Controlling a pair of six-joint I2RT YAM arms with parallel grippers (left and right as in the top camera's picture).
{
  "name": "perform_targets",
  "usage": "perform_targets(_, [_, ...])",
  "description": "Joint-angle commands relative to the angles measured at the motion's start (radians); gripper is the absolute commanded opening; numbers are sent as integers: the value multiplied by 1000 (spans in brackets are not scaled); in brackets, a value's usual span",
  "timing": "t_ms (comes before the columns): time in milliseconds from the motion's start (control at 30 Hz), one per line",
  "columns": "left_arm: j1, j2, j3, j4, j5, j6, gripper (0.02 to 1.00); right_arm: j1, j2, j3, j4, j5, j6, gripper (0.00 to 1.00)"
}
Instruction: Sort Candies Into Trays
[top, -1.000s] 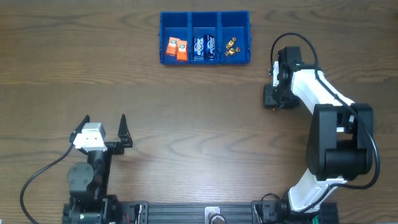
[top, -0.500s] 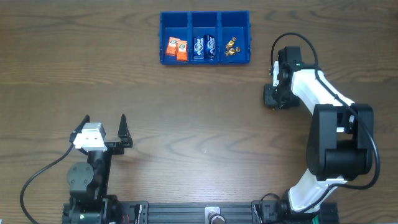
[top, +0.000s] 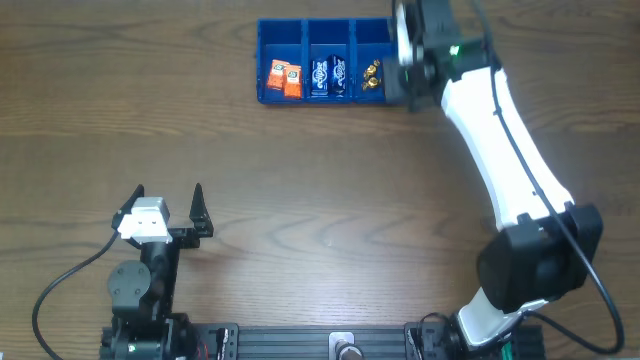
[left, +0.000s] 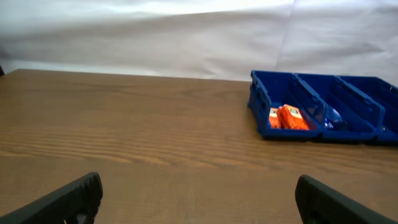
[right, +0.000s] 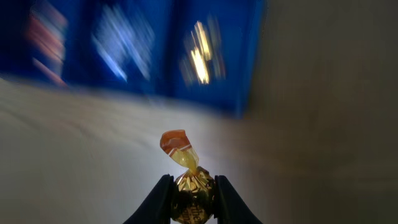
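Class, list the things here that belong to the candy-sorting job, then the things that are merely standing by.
Part of the job: blue tray; orange candies, blue candies and gold candies in its compartments; wrapped gold candy gripped by the right gripper.

Standing by: left gripper, open above the table; white backdrop.

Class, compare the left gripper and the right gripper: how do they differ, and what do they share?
The left gripper is open and empty; the right gripper is shut on a gold-wrapped candy. The left gripper sits near its base, far from the blue tray; the right gripper is near that tray's right end. Both have two dark fingers.
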Motion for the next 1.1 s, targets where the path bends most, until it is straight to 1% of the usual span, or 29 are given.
perform_targets(33, [3, -5, -16, -41, 9, 3, 996, 38, 125, 299, -13, 126, 81, 126])
perform_targets(167, [3, -5, -16, -41, 8, 3, 998, 51, 262, 399, -8, 126, 83, 126])
perform_targets(300, [3, -5, -16, -41, 8, 3, 998, 51, 364, 406, 23, 122, 111, 126])
perform_targets(467, [3, -5, -16, -41, 9, 3, 998, 51, 450, 405, 48, 123, 111, 123])
perform_targets(933, [3, -5, -16, -42, 8, 3, 998, 12, 490, 404, 58, 127, 111, 128])
perform_targets(1100, [3, -5, -16, -41, 8, 3, 998, 5, 490, 404, 52, 142, 111, 134])
